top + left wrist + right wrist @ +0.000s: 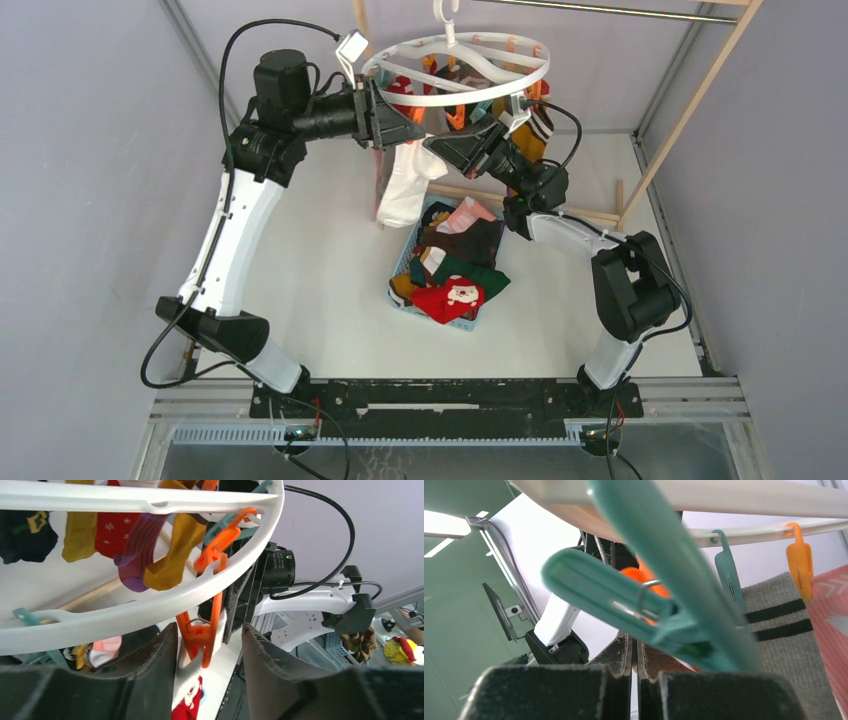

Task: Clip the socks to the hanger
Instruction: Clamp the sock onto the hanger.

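The white ring hanger (455,98) hangs at the top centre, with several socks clipped to it: mustard (80,535), red (112,532) and purple (137,555). My left gripper (412,122) is open under the rim (150,605), its jaws on either side of an orange clip (200,637). A white sock (405,190) hangs down from that clip (187,667). My right gripper (432,143) is shut at the sock's top edge, just behind the clip. In the right wrist view its fingers (624,655) are pressed together behind a teal clip (624,600).
A light-blue basket (455,325) below the hanger holds several socks, with a red Santa sock (450,297) on top. A wooden frame (690,110) with a metal rod (600,10) carries the hanger. A grey striped sock (784,645) hangs at the left.
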Robot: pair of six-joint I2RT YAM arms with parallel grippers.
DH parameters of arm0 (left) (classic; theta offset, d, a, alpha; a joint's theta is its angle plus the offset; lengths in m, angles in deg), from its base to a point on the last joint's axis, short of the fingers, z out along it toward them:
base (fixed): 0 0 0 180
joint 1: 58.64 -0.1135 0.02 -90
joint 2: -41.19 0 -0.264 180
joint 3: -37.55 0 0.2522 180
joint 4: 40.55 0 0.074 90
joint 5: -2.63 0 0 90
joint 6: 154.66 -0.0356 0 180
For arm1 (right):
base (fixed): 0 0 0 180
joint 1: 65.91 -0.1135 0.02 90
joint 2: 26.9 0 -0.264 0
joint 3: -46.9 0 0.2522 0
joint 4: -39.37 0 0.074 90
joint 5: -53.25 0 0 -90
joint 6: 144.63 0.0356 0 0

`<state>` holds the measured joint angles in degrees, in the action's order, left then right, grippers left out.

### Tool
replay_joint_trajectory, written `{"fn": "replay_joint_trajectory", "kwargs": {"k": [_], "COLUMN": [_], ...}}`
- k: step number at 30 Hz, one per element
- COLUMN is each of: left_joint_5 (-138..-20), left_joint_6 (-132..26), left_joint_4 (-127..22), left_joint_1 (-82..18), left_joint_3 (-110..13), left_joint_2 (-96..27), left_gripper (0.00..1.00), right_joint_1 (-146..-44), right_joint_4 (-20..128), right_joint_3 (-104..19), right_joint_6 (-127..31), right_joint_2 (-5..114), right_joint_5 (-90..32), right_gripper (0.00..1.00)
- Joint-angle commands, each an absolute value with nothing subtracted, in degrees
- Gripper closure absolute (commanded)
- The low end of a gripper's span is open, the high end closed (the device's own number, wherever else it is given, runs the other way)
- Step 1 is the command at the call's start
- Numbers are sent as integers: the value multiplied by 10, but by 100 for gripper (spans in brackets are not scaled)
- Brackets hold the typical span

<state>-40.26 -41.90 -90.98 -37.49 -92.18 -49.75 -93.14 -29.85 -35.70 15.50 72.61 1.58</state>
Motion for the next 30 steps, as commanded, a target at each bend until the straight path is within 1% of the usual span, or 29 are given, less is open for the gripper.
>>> {"fn": "replay_joint_trajectory", "kwargs": {"k": [1, 5, 8, 12, 15, 18, 20, 24, 26, 27, 30], "left_joint_5": [-381, -383, -384, -381, -376, -371, -375, -403, -415, -419, -430], "left_joint_6": [-414, -414, -417, -429, -438, -441, -449, -452, -452, -451, -453], "left_joint_4": [-894, -894, -894, -894, -886, -869, -870, -865, -866, -866, -866], "left_joint_1": [-377, -380, -384, -390, -392, -392, -392, -392, -392, -393, -394], "left_joint_3": [-906, -897, -878, -824, -764, -713, -704, -702, -705, -705, -701], "left_joint_2": [-464, -456, -445, -418, -393, -373, -371, -374, -377, -376, -369], "left_gripper": [43, 30, 26, 25, 30, 39, 49, 79, 90, 93, 99], "right_joint_1": [-934, -933, -931, -931, -934, -939, -941, -943, -941, -940, -932], "right_joint_4": [-337, -336, -335, -332, -314, -285, -257, -198, -166, -146, -65], "right_joint_3": [-368, -361, -352, -348, -346, -338, -329, -302, -286, -276, -254], "right_joint_6": [152, 151, 149, 147, 140, 120, 100, 60, 40, 27, -31], "right_joint_2": [717, 713, 706, 699, 692, 678, 663, 630, 610, 592, 545], "right_joint_5": [-2, -10, -19, -20, -15, -13, -13, -23, -31, -37, -54], "right_gripper": [100, 98, 91, 86, 81, 74, 69, 62, 53, 47, 38]}}
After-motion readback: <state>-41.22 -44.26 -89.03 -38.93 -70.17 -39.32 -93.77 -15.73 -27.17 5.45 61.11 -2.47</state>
